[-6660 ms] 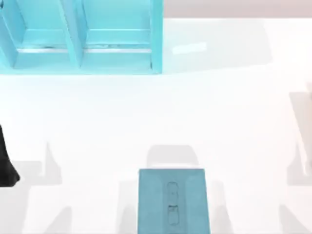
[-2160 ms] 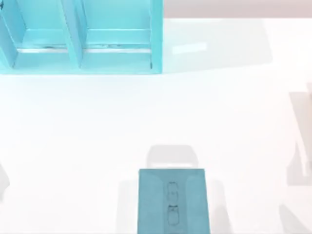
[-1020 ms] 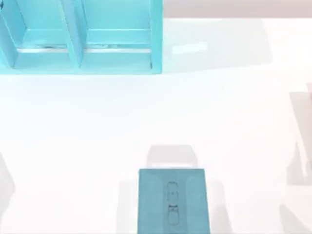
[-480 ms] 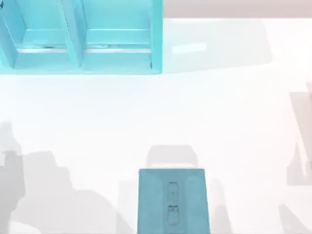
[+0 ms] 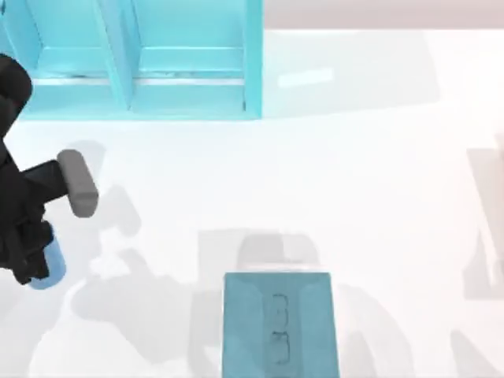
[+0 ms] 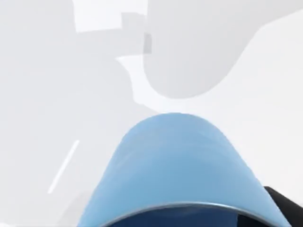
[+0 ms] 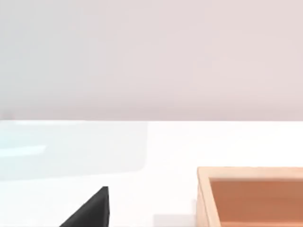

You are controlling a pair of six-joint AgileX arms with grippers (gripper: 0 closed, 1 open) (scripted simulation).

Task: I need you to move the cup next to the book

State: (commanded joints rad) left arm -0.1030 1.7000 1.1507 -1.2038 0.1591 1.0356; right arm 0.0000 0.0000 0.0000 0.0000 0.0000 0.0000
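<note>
Your left claw [image 5: 35, 264] is hanging over the far left side of the worktop [image 5: 315, 173], and it is carrying the cup [image 5: 49, 268]. From above, you are seeing the black arm coming in from the left edge, with a grey cylindrical part [image 5: 77, 183] sticking out of it toward the middle of the worktop. Just a small blue sliver of the cup is peeking out beneath the black body of the claw. In the left wrist view, the cup [image 6: 175, 170] is sitting right up against the camera, its blue wall and round metallic rim in plain sight, with a dark corner of the claw beside it. Its fingers are mostly hidden behind the cup, so you are judging the grasp by how closely the cup is sitting against the claw.

You are looking at the book [image 5: 279, 323] lying flat at the near edge of the worktop, around the middle, with faint dark outlined marks running along its centre. The cup is well apart from it, off to its left.

A light-blue shelf unit [image 5: 134, 55] with compartments is standing at the far left of the worktop.

Your right arm is staying out at the right side; whether its claw is clenched or released, you cannot tell. Its wrist view is showing an orange-brown open box [image 7: 251, 196] on the white surface, with a black wedge [image 7: 90, 210] nearby.
</note>
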